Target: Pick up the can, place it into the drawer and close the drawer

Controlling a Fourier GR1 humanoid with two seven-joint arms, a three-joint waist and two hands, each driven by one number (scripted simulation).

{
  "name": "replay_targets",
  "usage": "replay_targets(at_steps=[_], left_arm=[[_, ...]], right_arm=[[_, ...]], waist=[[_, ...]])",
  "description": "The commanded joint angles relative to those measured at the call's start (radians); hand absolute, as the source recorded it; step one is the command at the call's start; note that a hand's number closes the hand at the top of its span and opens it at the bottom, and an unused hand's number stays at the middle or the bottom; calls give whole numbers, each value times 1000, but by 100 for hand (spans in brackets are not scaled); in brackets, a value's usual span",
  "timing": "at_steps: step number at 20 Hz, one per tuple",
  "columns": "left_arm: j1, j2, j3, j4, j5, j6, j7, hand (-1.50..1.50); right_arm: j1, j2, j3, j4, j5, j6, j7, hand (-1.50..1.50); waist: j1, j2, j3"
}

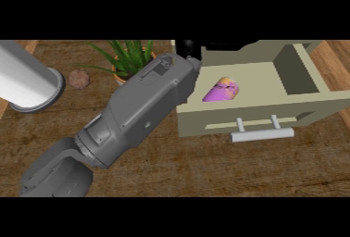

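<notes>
Can (222, 89) lies tilted in the open drawer (205, 118) at the desk's (205, 171) right side, just to the right of your left hand (189, 46). Its forearm hides the fingers, so you can't tell their state.

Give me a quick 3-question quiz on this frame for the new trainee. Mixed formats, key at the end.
1. Fill in: the potted plant stands on the counter, on the view's ___ side of the drawer.
2. True or false: the drawer is shut.
3. The can lies: A) on the counter; B) inside the drawer; C) among the potted plant's leaves.

Key: 1 left; 2 false, it is pulled open; 3 B.
</notes>
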Motion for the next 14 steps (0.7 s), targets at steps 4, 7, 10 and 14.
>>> replay_targets(at_steps=[4,7,10,14], left_arm=[[-38,0,8,6,24,-16,-54,-150],[-27,0,-10,-15,31,15,-69,-150],[-15,0,-14,-36,46,32,-60,-150],[-17,0,-1,-34,65,26,-48,-150]], right_arm=[[-94,9,113,-58,271,13,-81,-150],[-156,-29,151,-87,366,-19,-45,-150],[-179,-3,265,-64,565,-21,-73,-150],[-239,-9,394,-10,759,-52,-103,-150]], waist=[[39,3,0],[48,-3,-1],[62,-3,-1],[68,-5,-1]])
